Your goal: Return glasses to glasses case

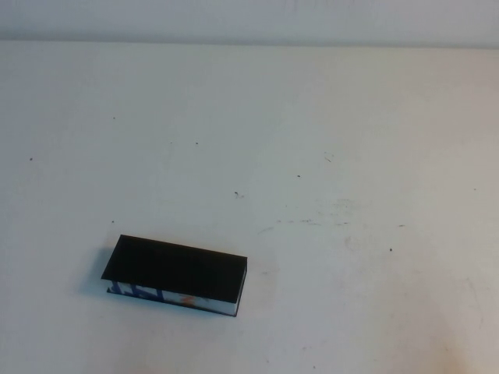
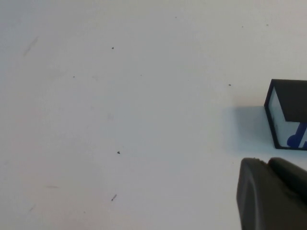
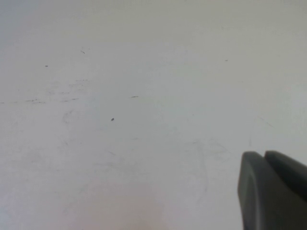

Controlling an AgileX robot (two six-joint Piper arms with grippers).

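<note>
The glasses case [image 1: 175, 270] lies flat at the front left of the white table, black top face up, with its blue, white and orange patterned side toward me. One end of it shows in the left wrist view [image 2: 289, 103]. The glasses are out of view in every frame. My left gripper [image 2: 267, 162] hovers over bare table just short of that end of the case, fingers together and empty. My right gripper [image 3: 264, 154] hovers over bare table, fingers together and empty. Neither gripper shows in the high view.
The white table [image 1: 312, 156] carries only small dark specks and faint scuff marks [image 1: 335, 214]. Its far edge meets a pale wall along the top of the high view.
</note>
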